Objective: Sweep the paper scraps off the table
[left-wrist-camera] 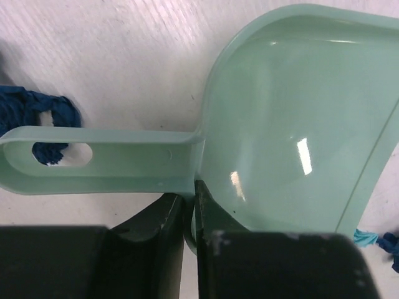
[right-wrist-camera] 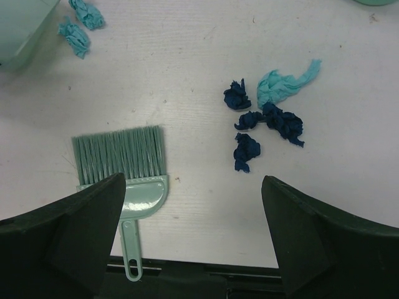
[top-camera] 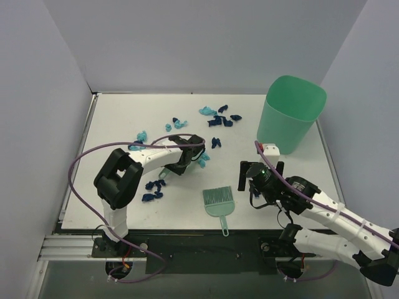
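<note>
Dustpan [left-wrist-camera: 299,124] cropped, rim between near-closed jaws of left gripper [left-wrist-camera: 190,243], grip unclear | right gripper [right-wrist-camera: 193,184] wide open, empty, by brush [right-wrist-camera: 121,156]

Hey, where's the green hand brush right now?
In the top view the hand brush lies on the table near its front edge, between the two arms, just left of the open right gripper.

At the left wrist the dustpan [left-wrist-camera: 293,137] is running off the left and right edges, and the left gripper [left-wrist-camera: 190,230], pinching its rear rim, is covering part of that rim. A navy scrap [left-wrist-camera: 31,106] is lying partly behind the pan's handle and is being cut by the left edge. From above, the left arm [top-camera: 156,157] is hiding most of the pan. A finger [right-wrist-camera: 81,230] of the right gripper [right-wrist-camera: 193,180] is overlapping the brush [right-wrist-camera: 124,162] at one corner.
</note>
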